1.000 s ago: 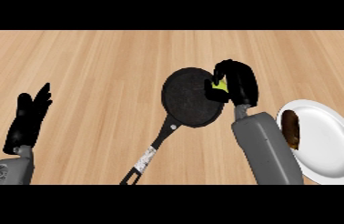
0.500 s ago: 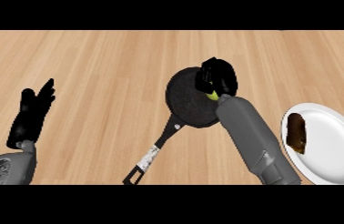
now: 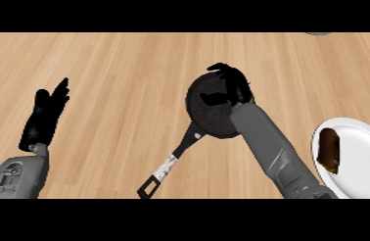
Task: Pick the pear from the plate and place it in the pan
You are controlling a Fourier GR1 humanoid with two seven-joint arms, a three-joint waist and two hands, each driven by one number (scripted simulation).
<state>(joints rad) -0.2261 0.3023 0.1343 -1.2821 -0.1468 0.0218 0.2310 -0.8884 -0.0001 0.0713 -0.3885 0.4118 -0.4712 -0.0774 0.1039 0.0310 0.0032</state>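
Note:
The black pan point(image 3: 209, 120) lies mid-counter, its handle point(image 3: 170, 164) pointing toward the lower left. My right hand point(image 3: 233, 85) hovers over the pan's far right part, palm down, its grey forearm crossing the pan's right rim. No part of the pear shows; it is hidden by this hand or beneath it, and I cannot tell whether it is still held. The white plate point(image 3: 354, 179) sits at the right edge. At the left edge my left hand point(image 3: 45, 117) rests open, fingers up, away from everything.
A dark brown item point(image 3: 329, 149) lies on the plate's left side. A small grey object point(image 3: 318, 33) peeks in at the top right edge. Bare wooden counter stretches between the left hand and the pan.
My right hand has moved from the pan's right rim up and left over the pan. The yellow-green pear, seen in the hand earlier, no longer shows. The left hand stays still.

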